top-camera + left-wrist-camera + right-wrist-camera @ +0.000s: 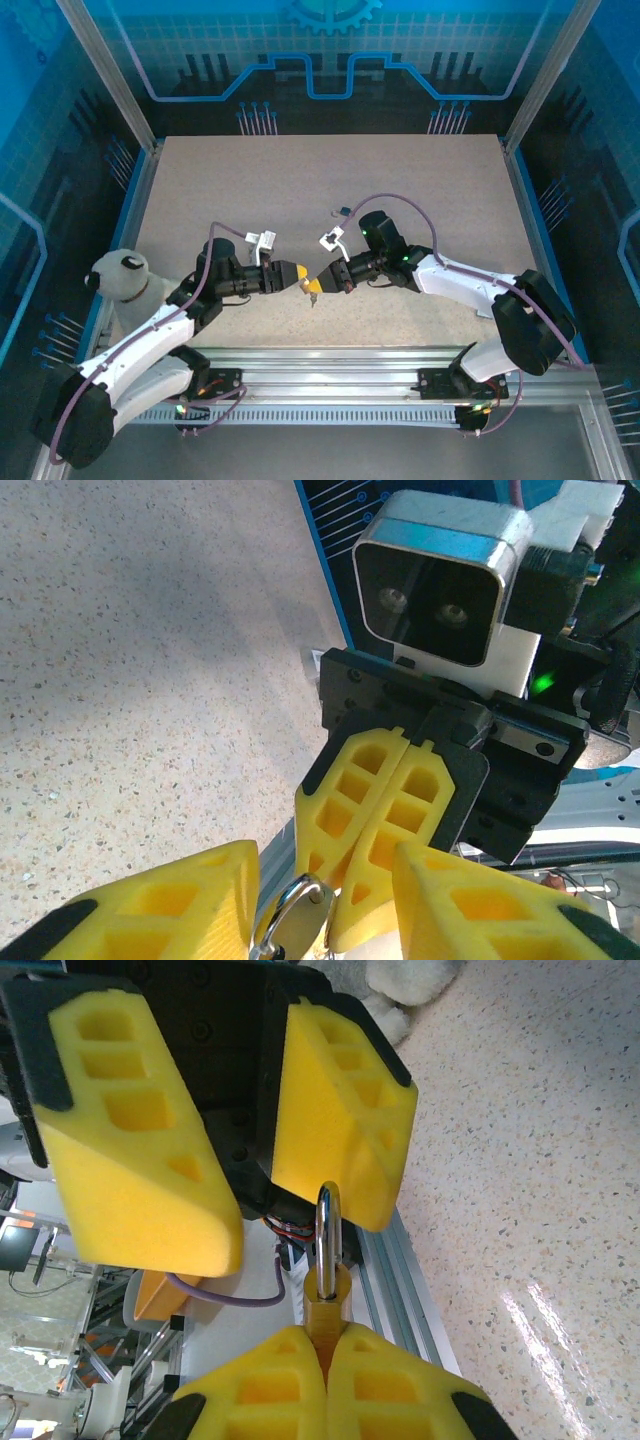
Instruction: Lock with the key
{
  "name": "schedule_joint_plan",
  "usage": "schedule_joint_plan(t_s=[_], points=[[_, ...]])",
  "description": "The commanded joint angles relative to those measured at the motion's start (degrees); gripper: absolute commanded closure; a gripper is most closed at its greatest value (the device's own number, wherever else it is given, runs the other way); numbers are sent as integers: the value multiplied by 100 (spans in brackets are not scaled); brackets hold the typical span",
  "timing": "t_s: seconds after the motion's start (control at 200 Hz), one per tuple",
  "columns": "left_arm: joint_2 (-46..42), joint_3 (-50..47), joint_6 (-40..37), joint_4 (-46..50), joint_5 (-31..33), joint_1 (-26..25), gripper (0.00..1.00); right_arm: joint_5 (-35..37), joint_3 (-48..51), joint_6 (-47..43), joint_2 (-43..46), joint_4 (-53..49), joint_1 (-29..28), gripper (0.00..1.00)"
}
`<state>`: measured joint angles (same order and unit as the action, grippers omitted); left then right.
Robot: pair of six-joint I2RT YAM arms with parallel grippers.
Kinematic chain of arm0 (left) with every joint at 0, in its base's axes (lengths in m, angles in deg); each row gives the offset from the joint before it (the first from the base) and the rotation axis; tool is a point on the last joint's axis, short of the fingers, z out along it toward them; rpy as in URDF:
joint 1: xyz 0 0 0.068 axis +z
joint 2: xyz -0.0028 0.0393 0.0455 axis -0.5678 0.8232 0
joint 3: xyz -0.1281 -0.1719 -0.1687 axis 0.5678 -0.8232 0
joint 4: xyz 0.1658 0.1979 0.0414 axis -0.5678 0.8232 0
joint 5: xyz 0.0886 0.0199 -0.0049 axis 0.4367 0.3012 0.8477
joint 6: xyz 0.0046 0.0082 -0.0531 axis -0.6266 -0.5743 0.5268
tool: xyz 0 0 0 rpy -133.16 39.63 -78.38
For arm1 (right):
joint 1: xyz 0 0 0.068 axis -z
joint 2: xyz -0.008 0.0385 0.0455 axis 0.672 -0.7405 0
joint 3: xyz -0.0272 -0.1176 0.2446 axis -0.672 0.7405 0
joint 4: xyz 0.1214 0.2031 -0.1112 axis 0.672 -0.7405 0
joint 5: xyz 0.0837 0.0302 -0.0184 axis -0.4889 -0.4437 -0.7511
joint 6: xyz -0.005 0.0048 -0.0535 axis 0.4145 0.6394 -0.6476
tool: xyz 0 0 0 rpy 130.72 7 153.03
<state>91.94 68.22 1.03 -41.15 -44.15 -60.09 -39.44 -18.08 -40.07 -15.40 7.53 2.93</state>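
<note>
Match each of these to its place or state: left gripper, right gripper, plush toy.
Column one:
1. left gripper
2. right gripper
3. plush toy

Column two:
A. jaws shut on the padlock
B. by the left edge of the table
C. jaws apart, one on each side of the shackle

Pairs: 1-C, 2-A, 3-B

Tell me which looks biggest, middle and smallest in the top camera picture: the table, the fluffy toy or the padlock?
1. table
2. fluffy toy
3. padlock, clearly the smallest
</note>
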Motion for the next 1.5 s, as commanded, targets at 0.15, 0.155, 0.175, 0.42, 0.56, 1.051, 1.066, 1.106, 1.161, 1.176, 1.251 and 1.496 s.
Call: schedule_joint_plan(t_s=[0.15, 0.155, 0.175, 0.42, 0.56, 1.051, 1.066, 1.106, 1.161, 1.176, 1.251, 1.496], points=[[-116, -111, 67, -265, -222, 18, 67, -230, -132, -60, -34, 178, -59, 100], [-116, -109, 64, -265, -221, 18, 67, -231, -131, -60, -34, 178, -60, 100], [-129, -110, 64, -263, -214, 18, 68, -238, -132, -59, -34, 185, -56, 100], [-171, -147, 26, -239, -186, 22, 77, -267, -107, -26, -34, 238, -57, 100], [-185, -168, -7, -215, -147, 18, 78, -327, -100, 8, -17, 300, -53, 100], [-424, -205, -131, 63, 134, 18, 77, -716, 116, 538, -25, 1057, 154, 100], [-432, -204, -135, 75, 139, 18, 77, -716, 115, 538, -32, 1059, 151, 100], [-458, -201, -156, 112, 174, 23, 76, -713, 116, 534, -42, 1043, 150, 100], [-489, -201, -162, 141, 205, 27, 75, -715, 99, 512, -63, 1008, 150, 100], [-500, -196, -166, 150, 209, 32, 75, -722, 97, 512, -68, 1009, 150, 100], [-529, -178, -190, 198, 253, 32, 75, -735, 84, 495, -95, 984, 128, 100], [-600, -184, -220, 253, 306, 54, 76, -747, 14, 398, -157, 780, 81, 100]])
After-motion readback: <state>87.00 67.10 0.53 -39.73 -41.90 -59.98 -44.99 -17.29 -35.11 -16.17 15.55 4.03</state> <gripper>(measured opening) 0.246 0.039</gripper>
